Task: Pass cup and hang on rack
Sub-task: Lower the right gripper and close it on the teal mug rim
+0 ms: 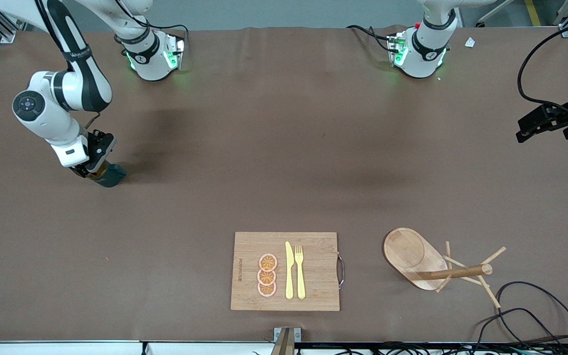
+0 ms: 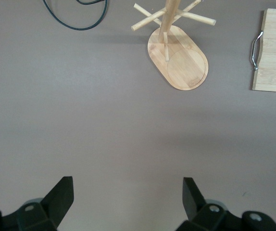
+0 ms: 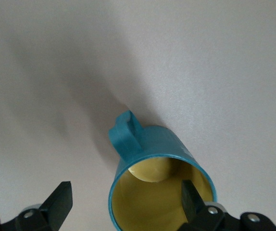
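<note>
at the right arm's end of the table, well apart from the board (image 1: 285,271), the cup (image 1: 110,175) stands on the mat with the right gripper (image 1: 92,171) low over it. that gripper's fingers (image 3: 58,202) are spread wide and not clamped on anything. in the right wrist view one finger seems to reach inside the yellowish mouth while the other sits outside the wall, near the handle (image 3: 127,134), so the rim wall looks to lie between them.

the cup looks small, stiff and light, probably glazed and so a little slippery, and likely to chip if dropped. a pinch across the rim wall seems the sound hold, since it leaves the handle free for the handover and for the peg.

the rack (image 1: 439,266) stands just beside the board, toward the left arm's end, its pole and pegs upright on the oval base. the left gripper (image 1: 543,125) hangs in the air over the table edge at the left arm's end, farther from the front camera than the rack, its fingers (image 2: 61,196) apart and holding nothing; that arm waits.
</note>
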Motion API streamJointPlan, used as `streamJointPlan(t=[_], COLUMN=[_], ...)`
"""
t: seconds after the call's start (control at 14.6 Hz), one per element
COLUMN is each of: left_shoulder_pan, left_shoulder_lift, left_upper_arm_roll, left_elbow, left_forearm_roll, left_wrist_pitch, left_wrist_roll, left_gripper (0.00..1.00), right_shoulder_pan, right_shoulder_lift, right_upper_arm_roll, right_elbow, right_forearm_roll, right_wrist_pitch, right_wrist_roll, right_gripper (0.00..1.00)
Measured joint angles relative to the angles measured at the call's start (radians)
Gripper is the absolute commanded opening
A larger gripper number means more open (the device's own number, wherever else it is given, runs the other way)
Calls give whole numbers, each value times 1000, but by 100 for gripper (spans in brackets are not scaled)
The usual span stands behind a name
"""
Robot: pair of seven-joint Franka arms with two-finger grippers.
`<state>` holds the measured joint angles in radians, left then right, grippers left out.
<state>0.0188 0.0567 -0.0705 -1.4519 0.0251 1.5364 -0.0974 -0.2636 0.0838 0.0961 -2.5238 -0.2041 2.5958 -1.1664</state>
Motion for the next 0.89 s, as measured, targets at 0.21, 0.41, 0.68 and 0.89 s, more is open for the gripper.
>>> streamJointPlan(t=[0.21, 0.41, 0.68, 0.89], left_shoulder_pan=[0, 0, 0, 0], left_shoulder_lift=[0, 0, 0, 0], left_upper_arm_roll=[-1, -1, -1, -1], left_elbow=[2, 3, 6, 7], left_forearm_roll=[0, 0, 0, 0], left_wrist_pitch=[4, 5, 5, 5], left_wrist_roll=[0, 0, 0, 0], left_gripper=[100, 100, 100, 100], right_shoulder_pan=[-12, -13, -13, -13], right_shoulder_lift=[30, 33, 33, 33], right_upper_arm_roll=[0, 0, 0, 0], right_elbow=[0, 0, 1, 1], right_forearm_roll=[0, 0, 0, 0], right_wrist_pitch=[18, 20, 20, 20], right_wrist_roll=[-1, -1, -1, -2], right_gripper=[86, 56, 13, 0])
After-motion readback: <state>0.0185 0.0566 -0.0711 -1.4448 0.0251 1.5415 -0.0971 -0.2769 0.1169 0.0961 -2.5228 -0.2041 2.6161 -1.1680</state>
